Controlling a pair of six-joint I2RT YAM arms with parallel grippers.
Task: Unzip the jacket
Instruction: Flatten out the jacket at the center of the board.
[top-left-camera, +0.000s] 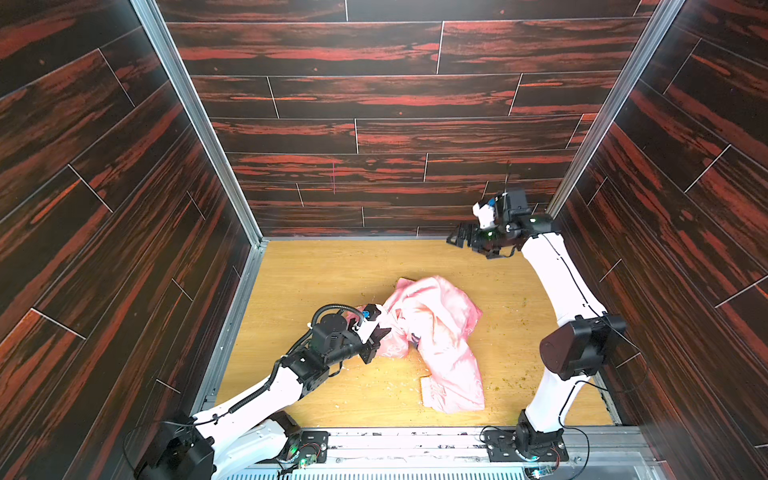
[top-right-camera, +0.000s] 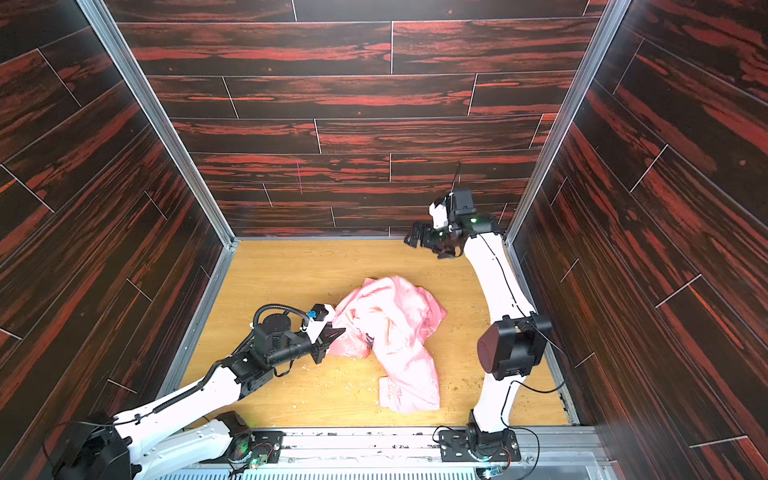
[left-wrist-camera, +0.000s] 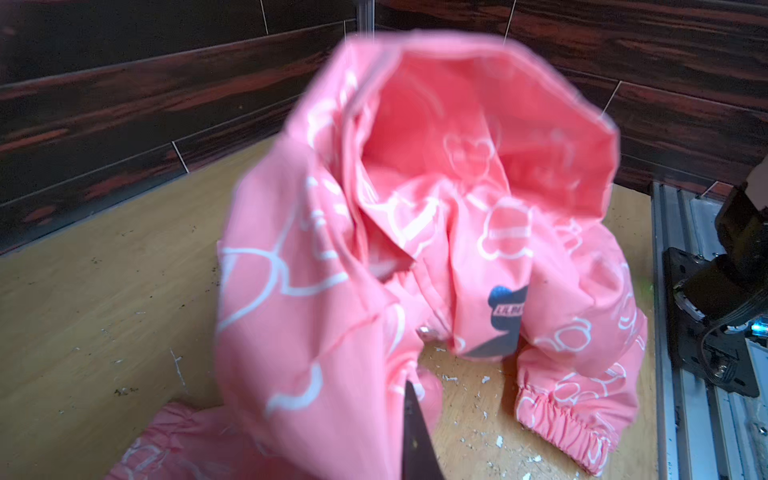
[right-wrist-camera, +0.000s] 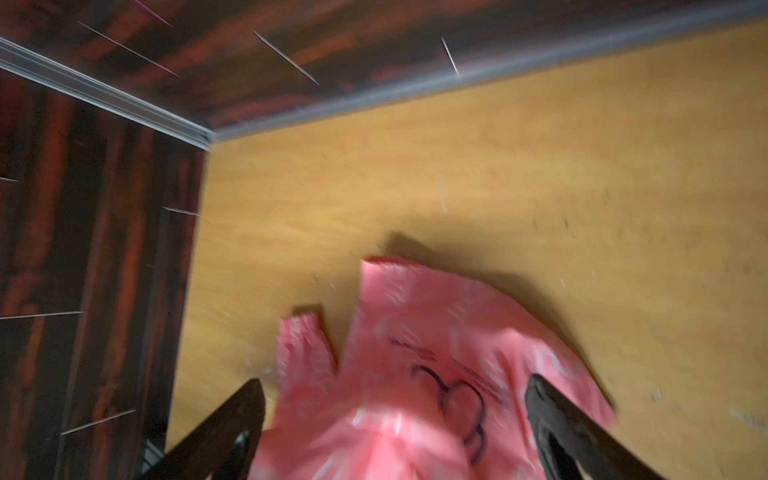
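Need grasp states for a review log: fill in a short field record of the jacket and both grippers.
jacket: pink, crumpled on the wooden table, not spread flat
left gripper: shut on the jacket's edge fabric
right gripper: open, empty, held high near the back wall, apart from the jacket
debris: crumbs scattered on the table

Tally from my end of the link.

- Jacket (top-left-camera: 440, 332): one.
- Table (top-left-camera: 332, 270): one.
- Arms: two, left arm (top-left-camera: 257, 399) and right arm (top-left-camera: 557, 270).
- Tools: two, left tool (top-left-camera: 380, 343) and right tool (top-left-camera: 455, 237), one per arm.
- Elastic cuffs, left wrist view: two, first cuff (left-wrist-camera: 557, 419) and second cuff (left-wrist-camera: 166, 432).
- Dark logo (left-wrist-camera: 505, 316): one.
- Crumbs (top-left-camera: 515, 378): too many for me to count.
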